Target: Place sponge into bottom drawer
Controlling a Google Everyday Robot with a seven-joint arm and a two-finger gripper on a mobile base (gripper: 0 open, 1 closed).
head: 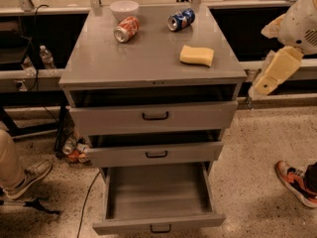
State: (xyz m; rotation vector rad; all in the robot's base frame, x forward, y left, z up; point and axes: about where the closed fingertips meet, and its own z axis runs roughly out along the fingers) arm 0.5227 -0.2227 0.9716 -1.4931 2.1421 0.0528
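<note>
a pale-yellow sponge (196, 55) lies flat on the grey desk (124, 63), near the desk's front right corner and well apart from the other things on it. along the desk's back edge sit a white bowl (124, 7), a red soda can (126, 29) on its side just in front of the bowl, and a blue can (181, 19) on its side further right. the robot's end effector (275, 73) hangs in the air just off the desk's right side, carrying nothing; it is open. under the desk top, the bottom drawer (157, 192) stands pulled well out, its grey floor in view.
</note>
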